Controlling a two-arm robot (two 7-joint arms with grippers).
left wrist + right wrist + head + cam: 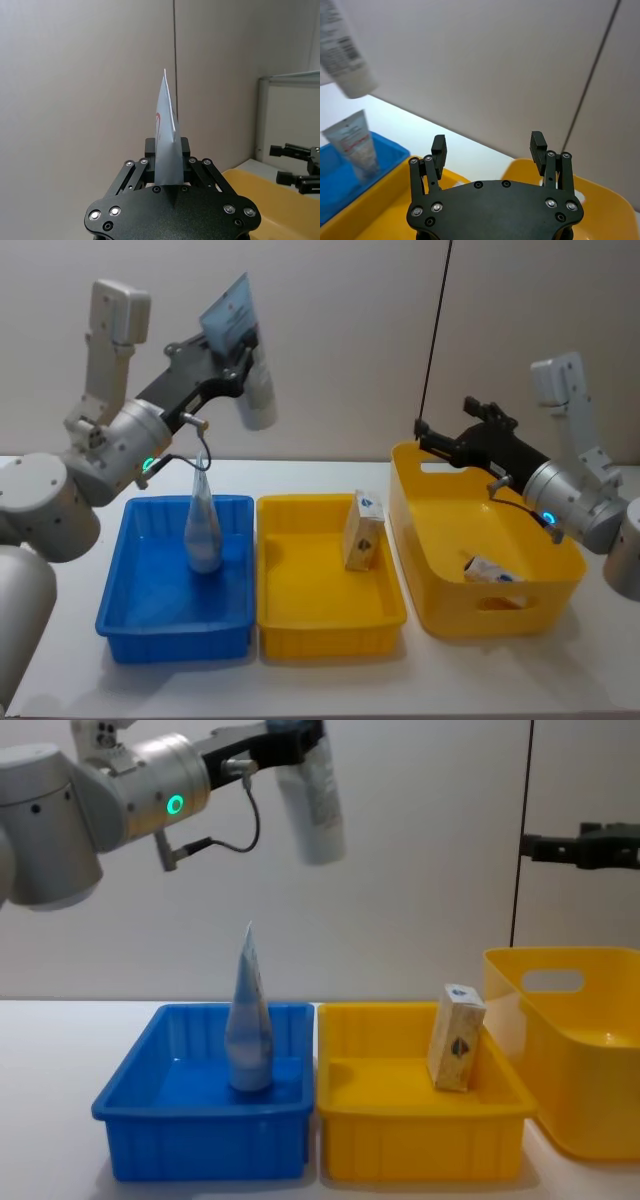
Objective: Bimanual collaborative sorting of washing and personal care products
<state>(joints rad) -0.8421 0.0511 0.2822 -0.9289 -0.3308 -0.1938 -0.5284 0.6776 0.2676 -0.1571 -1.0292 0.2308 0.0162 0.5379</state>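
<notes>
My left gripper (238, 346) (288, 740) is raised high above the blue bin (118, 592) and is shut on a pale blue squeeze tube (250, 370) (166, 131) (312, 798), flat end up and cap end down. A second tube (203, 528) (249, 1023) (355, 146) stands upright in the blue bin. A tan box (363, 531) (456, 1038) with a blue mark leans in the shallow yellow bin (330, 632). My right gripper (438, 440) (489, 145) hovers open and empty over the back rim of the deep yellow basket (412, 502).
A small pale box (490, 571) with blue marking lies at the bottom of the deep yellow basket. The three containers stand side by side on the white table (70, 680), with a plain wall close behind. A thin dark seam runs down the wall near the right gripper.
</notes>
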